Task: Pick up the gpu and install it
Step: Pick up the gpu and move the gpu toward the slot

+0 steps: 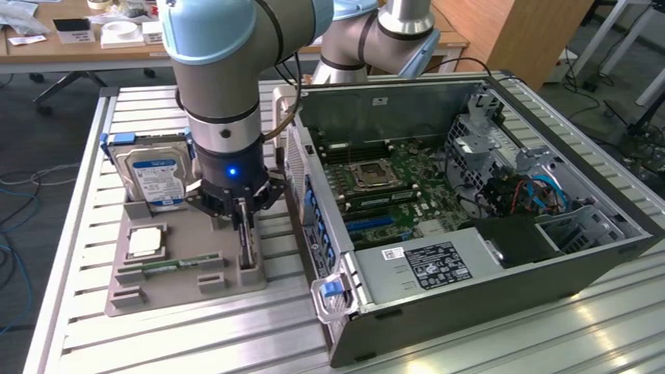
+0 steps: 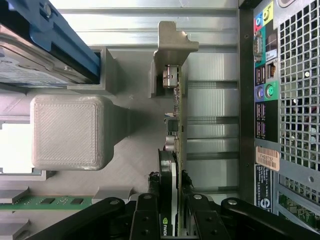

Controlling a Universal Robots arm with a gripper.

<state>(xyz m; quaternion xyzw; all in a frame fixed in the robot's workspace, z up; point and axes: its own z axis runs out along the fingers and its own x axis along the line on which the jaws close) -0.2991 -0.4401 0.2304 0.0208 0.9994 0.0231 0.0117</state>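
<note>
Slatted metal surface (image 1: 146, 347), carrying two containers. First, a grey moulded tray (image 1: 171, 300) toward the exterior view's left. It holds a silver hard drive (image 1: 156, 178) with a blue-white label, upright in a blue-edged carrier at the far end. It also holds a square processor chip (image 1: 146, 241) lying flat in its recess, and a narrow green memory stick (image 1: 171, 265) lying in a slot nearer the front. The gpu (image 1: 248, 248) stands on edge in the slot on the side nearest the computer. The gpu's silver end bracket (image 2: 172, 42) rests against an upright post of the tray. Second, an open computer case (image 1: 468, 312) just beside the tray, lying on its side. It holds a green motherboard (image 1: 406, 187), a labelled power supply (image 1: 426, 265) and a metal drive cage with blue cables. The tool (image 1: 242, 214) is lowered straight down over the gpu. Its black fingers (image 2: 146, 215) are partly closed, one on each face of the card's upper edge, and seem to press it. The card sits in its slot, as far as I can see from here.
</note>
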